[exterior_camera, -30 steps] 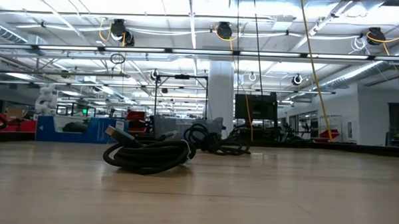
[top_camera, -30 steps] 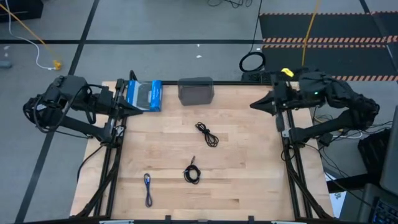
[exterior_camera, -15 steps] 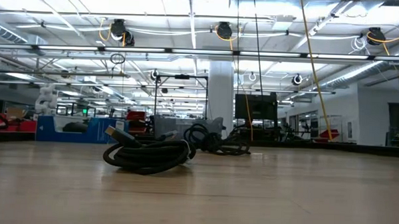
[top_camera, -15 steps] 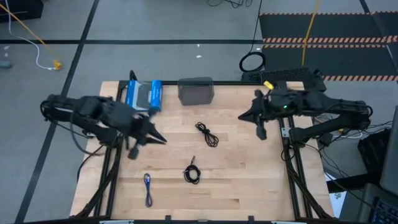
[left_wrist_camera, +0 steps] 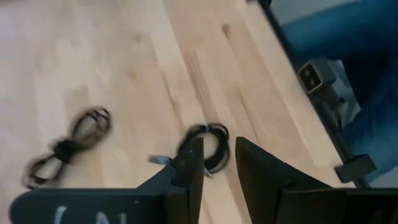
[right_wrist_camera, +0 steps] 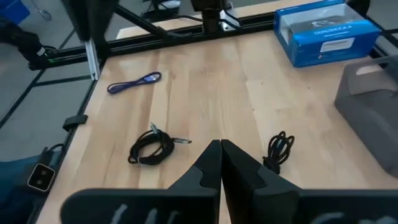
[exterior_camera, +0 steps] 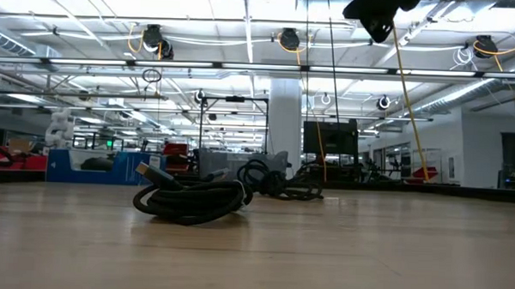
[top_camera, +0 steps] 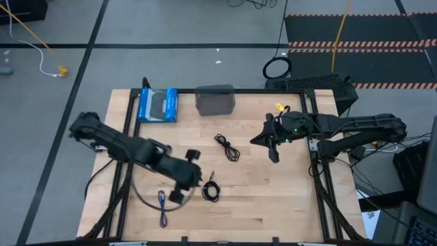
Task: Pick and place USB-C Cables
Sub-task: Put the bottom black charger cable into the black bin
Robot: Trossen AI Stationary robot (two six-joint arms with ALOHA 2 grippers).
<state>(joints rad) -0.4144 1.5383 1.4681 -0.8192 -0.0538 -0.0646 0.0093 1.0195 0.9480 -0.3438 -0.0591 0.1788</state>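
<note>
Fingers of the left hand [top_camera: 193,179] stand a little apart, a narrow gap showing between the two dark tapered tips [left_wrist_camera: 193,163] in the left wrist view, with nothing between them. That hand hangs over the near middle of the worktop [top_camera: 273,205], just left of the coiled black cable [top_camera: 212,190], a small tight loop of thin cord with a plug end poking out. Nearer and further left lies the blue-purple cable [top_camera: 162,207], folded into a slim straight bundle. The second black cable [top_camera: 227,147], a loose elongated twist, rests toward the middle of the worktop, well apart from the other two.

The right hand [top_camera: 263,139] reaches in from the right side, its pointed fingers [right_wrist_camera: 219,162] pressed together and empty, hovering to the right of the twisted black cable.

Pale wood planks with visible grain make up the worktop, edged by a dark metal frame. At its far edge sit a blue rectangular box [top_camera: 158,105] with a grey panel and, beside it to the right, a grey see-through plastic bin. On the grey floor beyond, a large black cable ring [top_camera: 276,68] lies flat.
</note>
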